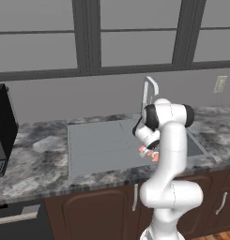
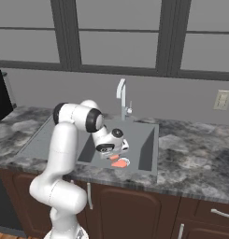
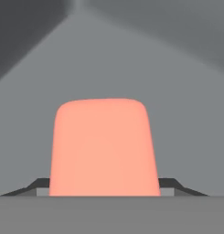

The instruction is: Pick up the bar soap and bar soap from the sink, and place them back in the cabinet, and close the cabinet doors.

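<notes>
From the left base camera, the gripper (image 1: 149, 152) is seen lowered into the sink (image 1: 102, 140), down at the basin's near side. Salmon-orange soap (image 1: 143, 150) is glimpsed right at the fingertips, with a second orange bit (image 1: 156, 158) just beside it, on the arm's side; how far the jaws are spread cannot be told here, as the wrist covers them.

From the right base camera, the gripper (image 2: 113, 157) is pointed down at the basin floor. A flat bar soap (image 2: 118, 164) is seen lying just below the tips, with the rounded, pale-patched soap (image 2: 125, 161) touching or nearly touching it on the far side from the arm. The jaws themselves are hidden under the hand.

From the hand camera, the flat bar soap (image 3: 104, 146) is framed squarely between the two dark finger tips (image 3: 40, 185), one at each lower edge of the bar. The jaws are set to either side of it, close against its flanks; a firm pinch cannot be confirmed. Grey sink floor is seen behind it.
</notes>
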